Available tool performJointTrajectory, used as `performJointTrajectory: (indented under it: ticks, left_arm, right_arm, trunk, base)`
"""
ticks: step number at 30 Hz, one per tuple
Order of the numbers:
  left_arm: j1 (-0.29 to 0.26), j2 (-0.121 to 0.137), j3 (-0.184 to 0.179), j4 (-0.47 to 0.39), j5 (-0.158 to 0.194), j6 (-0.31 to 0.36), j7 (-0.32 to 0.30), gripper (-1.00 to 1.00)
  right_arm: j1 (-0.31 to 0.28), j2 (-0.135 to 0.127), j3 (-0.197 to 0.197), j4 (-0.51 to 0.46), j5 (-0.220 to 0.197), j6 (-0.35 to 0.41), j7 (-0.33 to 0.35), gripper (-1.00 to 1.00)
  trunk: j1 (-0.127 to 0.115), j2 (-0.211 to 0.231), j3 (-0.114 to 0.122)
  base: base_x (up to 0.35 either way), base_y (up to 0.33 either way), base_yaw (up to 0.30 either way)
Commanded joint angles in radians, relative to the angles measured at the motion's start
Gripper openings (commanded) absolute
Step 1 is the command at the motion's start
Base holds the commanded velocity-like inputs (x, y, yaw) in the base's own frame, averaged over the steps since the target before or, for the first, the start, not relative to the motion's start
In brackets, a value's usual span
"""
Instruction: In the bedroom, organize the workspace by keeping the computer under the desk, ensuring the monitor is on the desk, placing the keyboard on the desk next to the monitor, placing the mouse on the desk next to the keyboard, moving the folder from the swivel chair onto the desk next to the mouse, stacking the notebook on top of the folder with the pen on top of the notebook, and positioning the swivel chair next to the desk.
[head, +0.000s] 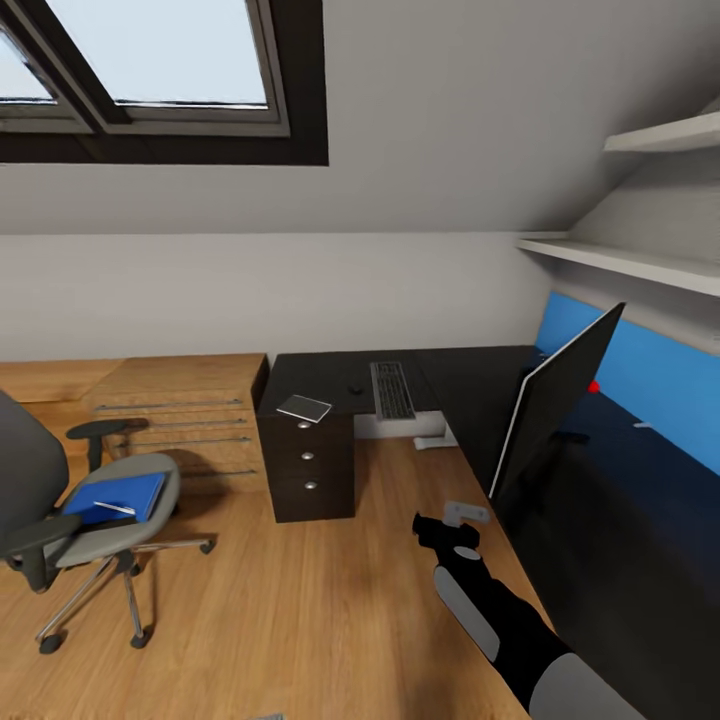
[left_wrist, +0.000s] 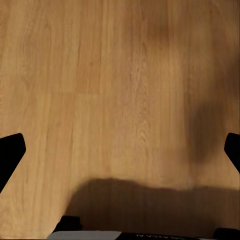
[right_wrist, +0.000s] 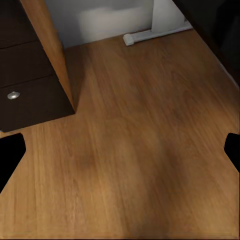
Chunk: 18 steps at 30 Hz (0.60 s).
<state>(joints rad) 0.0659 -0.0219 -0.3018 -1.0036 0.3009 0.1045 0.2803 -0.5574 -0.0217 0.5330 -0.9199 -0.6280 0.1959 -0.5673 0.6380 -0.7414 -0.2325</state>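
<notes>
The swivel chair (head: 60, 510) stands on the floor at the left, with the blue folder (head: 115, 497) on its seat and the slim white pen (head: 116, 508) lying on the folder. On the black desk (head: 470, 375) lie the grey notebook (head: 304, 407), the small mouse (head: 354, 388) and the keyboard (head: 392, 389). The monitor (head: 555, 405) stands edge-on on the desk's right wing. My right gripper (head: 455, 520) (right_wrist: 120, 152) hangs open over the floor beside the desk. My left gripper (left_wrist: 120, 150) is open over bare planks. The computer is out of view.
A light wooden chest (head: 180, 415) stands between the chair and the desk's dark drawers (head: 310, 460) (right_wrist: 30, 95). A white desk leg foot (head: 432, 438) (right_wrist: 150, 34) rests on the floor. White shelves (head: 640, 262) and a blue wall panel (head: 650, 385) lie at the right.
</notes>
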Motion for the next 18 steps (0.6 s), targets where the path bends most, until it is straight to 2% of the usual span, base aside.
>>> performJointTrajectory:
  ticks: [1, 10, 18]
  left_arm:
    - [0.000, 0.000, -0.002, -0.003, 0.007, 0.004, 0.007, 1.00]
    - [0.000, 0.001, -0.001, -0.003, 0.007, 0.004, 0.007, 1.00]
    - [0.000, 0.002, 0.001, -0.003, 0.007, 0.004, 0.007, 1.00]
  right_arm:
    - [-0.001, -0.001, 0.008, -0.002, -0.004, 0.005, -0.008, 1.00]
    - [-0.001, -0.001, 0.020, -0.002, -0.004, 0.004, -0.008, 1.00]
    - [-0.001, 0.000, 0.023, -0.005, -0.004, 0.004, -0.009, 1.00]
  trunk:
    - [0.000, -0.001, -0.001]
    - [0.000, -0.001, -0.001]
    - [0.000, -0.001, -0.001]
  base:
    - [-0.325, -0.001, 0.000]
    - [-0.329, -0.013, 0.000]
    - [-0.253, -0.164, 0.000]
